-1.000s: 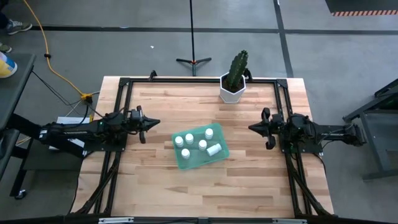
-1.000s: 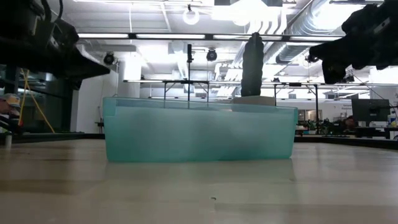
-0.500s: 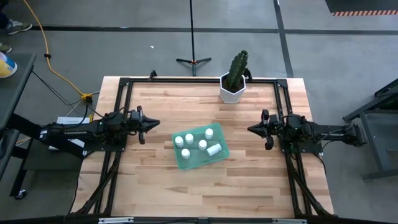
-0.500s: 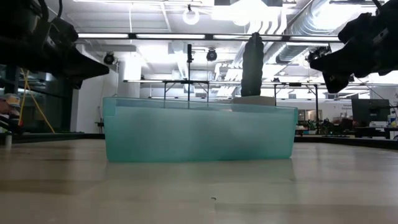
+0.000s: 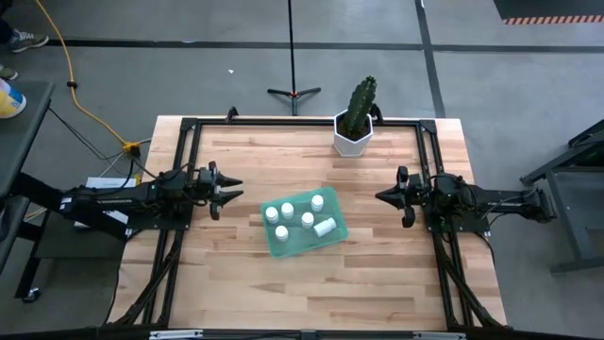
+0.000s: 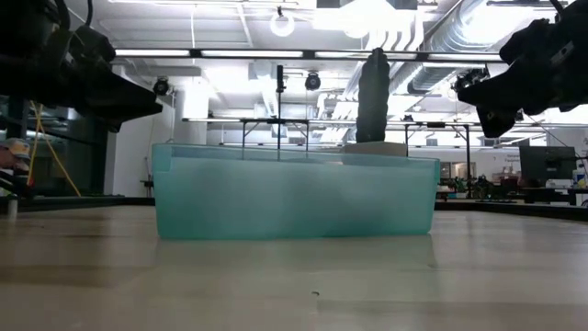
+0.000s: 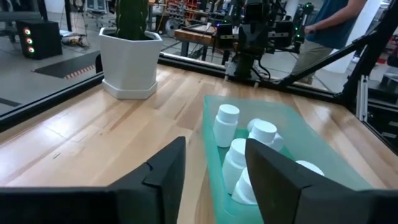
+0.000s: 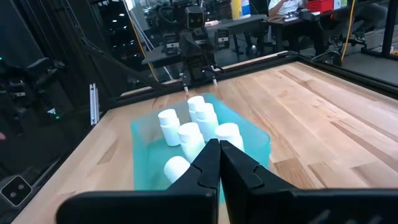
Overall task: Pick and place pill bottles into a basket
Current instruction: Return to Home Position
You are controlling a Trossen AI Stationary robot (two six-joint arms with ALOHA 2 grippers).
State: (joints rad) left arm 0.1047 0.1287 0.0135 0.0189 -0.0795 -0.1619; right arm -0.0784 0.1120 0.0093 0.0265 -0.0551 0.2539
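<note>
- Two fingers of left gripper (image 5: 232,189) stand apart, empty; centre-left of high view, above table (image 5: 236,274).
- Right gripper (image 5: 379,196): fingers together, empty; centre-right.
- Basket (image 5: 294,244): frame centre, between both grippers, touching neither.
- Six bottles (image 5: 307,219) inside basket: five upright, one on its side.
- Cactus pot (image 5: 354,140): upper centre, at table edge.
</note>
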